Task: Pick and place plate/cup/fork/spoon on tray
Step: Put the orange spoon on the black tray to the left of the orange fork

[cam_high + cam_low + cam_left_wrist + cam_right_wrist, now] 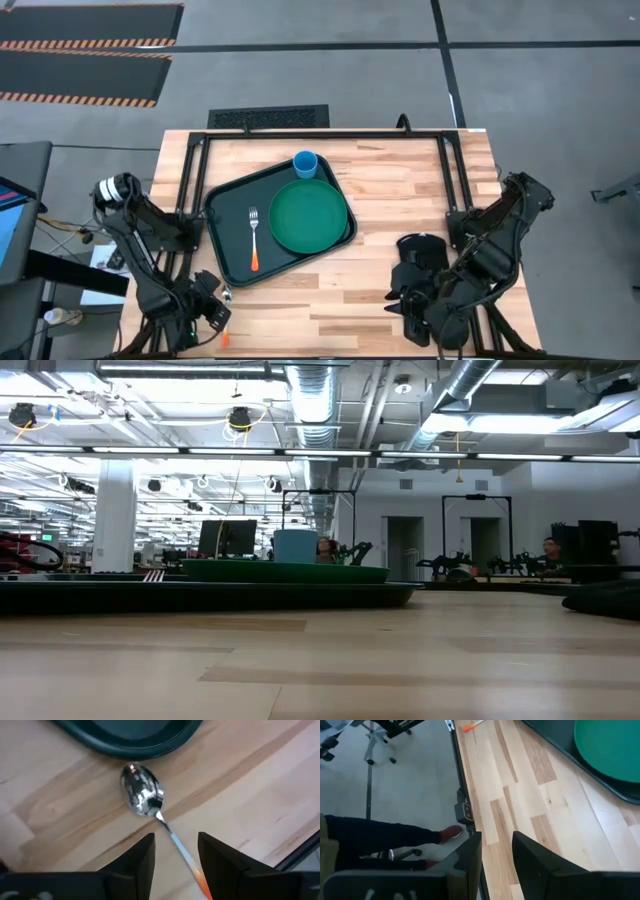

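The dark tray [225, 205] lies left of the table's middle. On it are the green plate [310, 215], the light blue cup [305, 164] at its far corner and the orange-handled fork [254, 240]. The spoon [142, 795] lies on the wood just off the tray's near left corner, its silver bowl toward the tray. My left gripper [175, 855] is open above it, one finger on each side of the spoon's handle [182, 852]. It also shows in the high view [212, 312]. My right gripper [496, 855] is open and empty at the near right [402, 300].
A black mitt-like object [420, 248] lies on the wood near my right gripper. The right wrist view shows the table's near edge [465, 810] and a person's leg and shoe [395, 837] on the floor beyond. Bare wood lies between tray and right arm.
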Motion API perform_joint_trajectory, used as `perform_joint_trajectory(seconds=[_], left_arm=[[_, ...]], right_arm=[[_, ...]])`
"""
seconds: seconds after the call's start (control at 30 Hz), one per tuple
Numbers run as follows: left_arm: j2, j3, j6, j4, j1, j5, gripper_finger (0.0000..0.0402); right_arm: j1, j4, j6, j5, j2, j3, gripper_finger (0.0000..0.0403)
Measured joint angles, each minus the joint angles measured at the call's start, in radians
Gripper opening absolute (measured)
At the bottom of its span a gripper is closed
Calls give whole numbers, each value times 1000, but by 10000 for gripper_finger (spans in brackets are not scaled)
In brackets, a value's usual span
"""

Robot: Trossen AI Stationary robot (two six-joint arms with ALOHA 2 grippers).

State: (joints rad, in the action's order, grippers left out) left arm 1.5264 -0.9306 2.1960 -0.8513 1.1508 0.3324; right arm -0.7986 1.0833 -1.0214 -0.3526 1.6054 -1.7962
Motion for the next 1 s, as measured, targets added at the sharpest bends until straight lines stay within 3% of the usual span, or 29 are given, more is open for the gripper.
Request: perform_joint_trajectory(seconds=[0.33,0.57,0.7,1.0], left_arm=[[11,0,-67,-76,0,31,151],[10,1,-176,-107,-3,2,238],[10,1,-214,-117,-4,45,281],[8,96,-200,-72,24,49,276]], right_arm=[[1,1,0,-17,0,0,134],[10,-17,0,-17,0,0,134],[20,-17,0,-17,0,0,133],[66,-17,8,-16,1,0,134]])
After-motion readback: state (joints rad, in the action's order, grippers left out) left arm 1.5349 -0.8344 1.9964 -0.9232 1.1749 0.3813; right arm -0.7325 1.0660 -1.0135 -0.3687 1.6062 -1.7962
